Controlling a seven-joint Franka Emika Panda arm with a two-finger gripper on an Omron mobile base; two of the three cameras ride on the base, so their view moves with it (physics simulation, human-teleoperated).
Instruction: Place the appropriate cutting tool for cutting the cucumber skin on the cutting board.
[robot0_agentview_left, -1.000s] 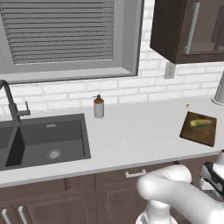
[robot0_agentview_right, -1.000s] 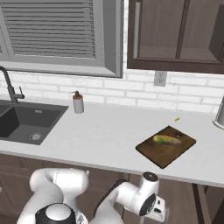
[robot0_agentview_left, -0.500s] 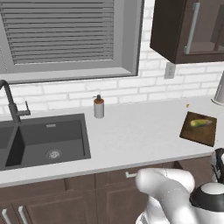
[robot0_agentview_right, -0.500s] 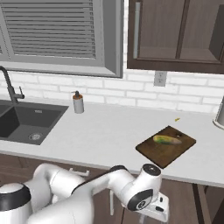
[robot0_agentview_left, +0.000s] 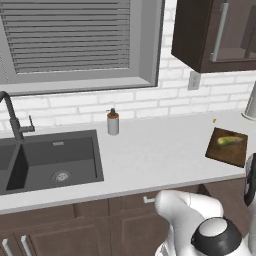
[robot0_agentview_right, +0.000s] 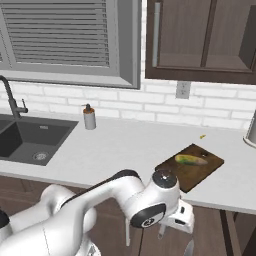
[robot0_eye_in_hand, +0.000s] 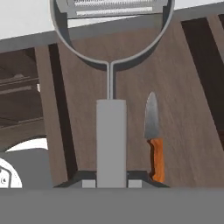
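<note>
Nothing here carries writing I can read: no label, brand, number or sign on any surface I can see
</note>
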